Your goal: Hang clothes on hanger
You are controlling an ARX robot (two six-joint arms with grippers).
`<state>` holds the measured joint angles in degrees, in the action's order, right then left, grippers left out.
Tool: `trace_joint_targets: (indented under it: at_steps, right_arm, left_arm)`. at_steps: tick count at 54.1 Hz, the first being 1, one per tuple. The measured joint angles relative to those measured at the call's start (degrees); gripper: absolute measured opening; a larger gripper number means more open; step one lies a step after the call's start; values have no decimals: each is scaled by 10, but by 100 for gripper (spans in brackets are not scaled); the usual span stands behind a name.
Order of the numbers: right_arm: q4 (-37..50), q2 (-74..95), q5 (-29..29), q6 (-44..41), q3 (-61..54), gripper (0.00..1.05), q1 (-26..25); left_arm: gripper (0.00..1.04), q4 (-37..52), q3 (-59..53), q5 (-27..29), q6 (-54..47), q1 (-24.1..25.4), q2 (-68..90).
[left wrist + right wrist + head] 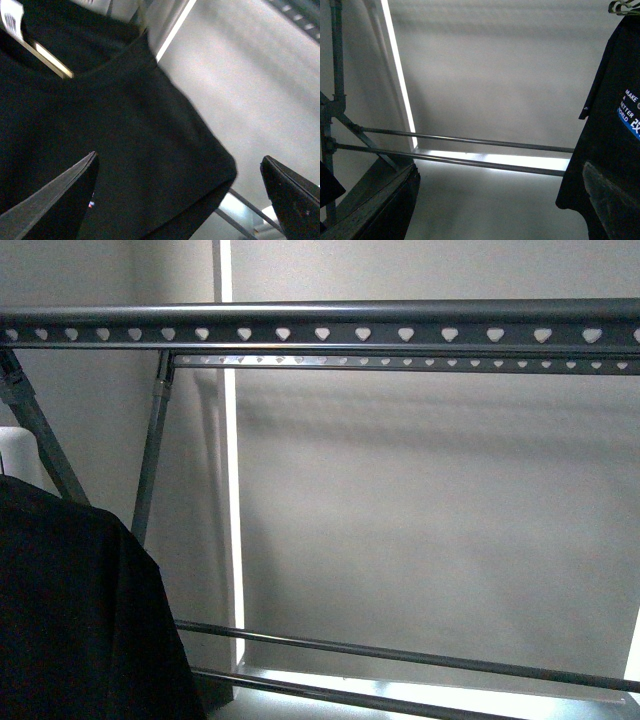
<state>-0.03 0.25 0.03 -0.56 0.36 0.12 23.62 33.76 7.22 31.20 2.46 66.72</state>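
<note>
Front view: the shirt [70,610] hangs low, at the left edge and well below the rail [320,332], which runs level from side to side. My left gripper [178,157], jaws spread, faces the shirt closely. My right gripper [500,167], also spread, holds nothing.

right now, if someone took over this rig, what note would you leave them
Left end effector: open, jaws wide, a black shirt just ahead, not gripped.
Right end effector: open, empty, facing the rack's lower bars.
Printed T-shirt hangs on a small hanger; what that hooks onto is cropped.
Left to do: the black shirt sits well below the heart-holed top rail; confirm what holds it, then hang it.
</note>
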Motion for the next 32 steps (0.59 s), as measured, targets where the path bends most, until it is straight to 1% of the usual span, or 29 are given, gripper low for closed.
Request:
trace_joint_targets:
  at_steps: [6,12,16,22,32]
  right_arm:
    - [0,0,0,0,0,97,0]
    - [0,0,0,0,0,97,0]
    - [0,0,0,0,0,97,0]
    - [0,0,0,0,0,97,0]
    - [0,0,0,0,0,97,0]
  left_arm:
    - [98,-63,82,18,82,-2,114]
    - [98,-63,150,54,138,-16,203]
    - [98,-57,185,73,147,-26,221]
    - [98,-57,239,86,155,-39,228]
    - [98,-65,273,93,154,-49,250]
